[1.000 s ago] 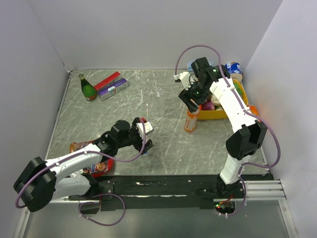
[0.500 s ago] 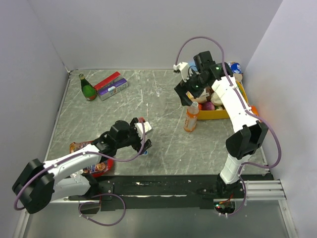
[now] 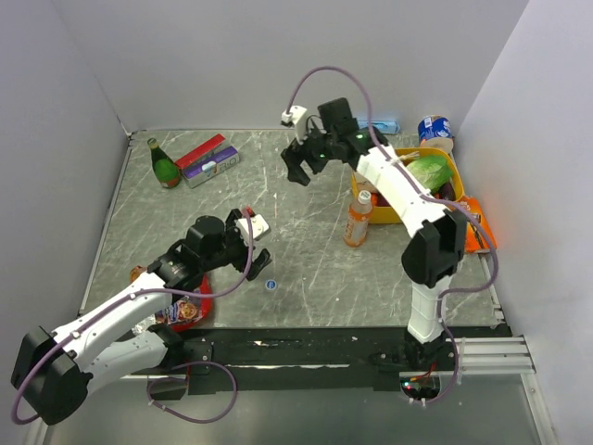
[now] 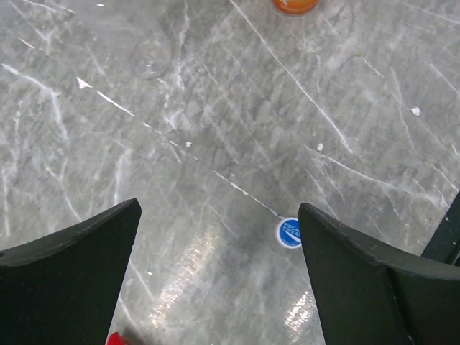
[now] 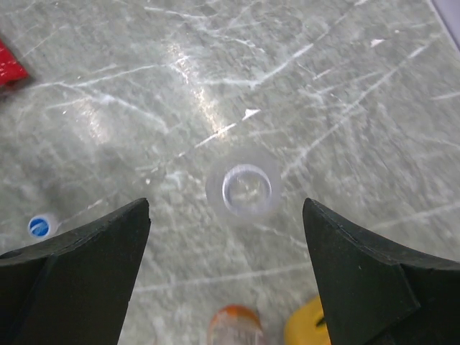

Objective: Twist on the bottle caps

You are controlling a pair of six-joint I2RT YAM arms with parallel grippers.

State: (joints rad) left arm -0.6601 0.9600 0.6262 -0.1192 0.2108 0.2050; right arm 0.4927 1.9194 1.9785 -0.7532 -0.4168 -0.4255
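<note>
Grey marbled table (image 3: pixel 306 264), top view: orange-filled bottle (image 3: pixel 357 222) upright beside yellow tray (image 3: pixel 394 220); blue cap (image 3: pixel 271 285) lies well apart.

Left wrist: left gripper (image 4: pixel 219 215) spread wide, empty; blue cap just beside 1 finger.

Right wrist: right gripper (image 5: pixel 226 207) wide apart, empty, above clear open bottle (image 5: pixel 244 189); other bottle at bottom edge.

The table (image 4: pixel 215 108) looks like polished grey stone, smooth and glossy, veined white and throwing back the lamp glare. The blue cap (image 4: pixel 289 233) is smooth printed plastic. The open bottle (image 5: pixel 244 191) is clear, see-through plastic. The left gripper (image 4: pixel 218 215) has fingers (image 4: pixel 65 266) of matt black plastic. The bottle (image 3: pixel 357 225) is clear plastic, and the green bottle (image 3: pixel 164 167) shines like glass.
</note>
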